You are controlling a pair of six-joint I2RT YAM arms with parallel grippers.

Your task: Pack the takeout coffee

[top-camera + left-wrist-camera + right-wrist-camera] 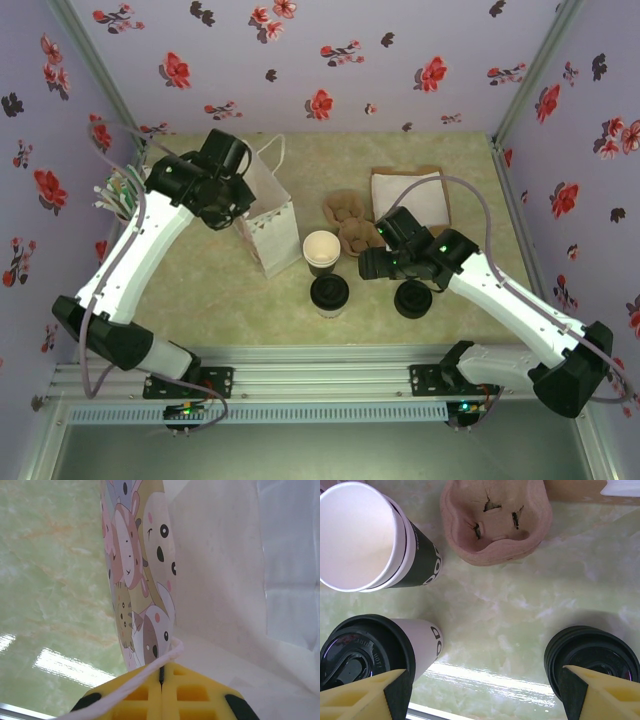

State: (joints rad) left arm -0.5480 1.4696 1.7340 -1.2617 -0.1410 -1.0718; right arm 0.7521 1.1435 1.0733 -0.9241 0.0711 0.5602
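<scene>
At the far left edge of the table (220, 290) stands a holder of paper-wrapped sticks (113, 195). Right of it, the left tool (161, 672) is closed, its yellow fingers (137, 695) pinching the white cord handle (130, 683) of the paper bag (272, 225), which stands upright and has cartoon animals printed on one side. Just right of the bag stands an open cup without a lid (321, 250), cream inside. Directly on its near side is the takeout coffee (329, 293), upright on the table with its black lid on, outside the bag. Far of the cups lies a brown pulp cup carrier (350, 222). The right tool (482, 680) hangs open above the table, its fingers over neither the takeout coffee nor the stack of black lids (413, 298). Far right of the carrier lies a white napkin pile (408, 192) on a brown sheet.
</scene>
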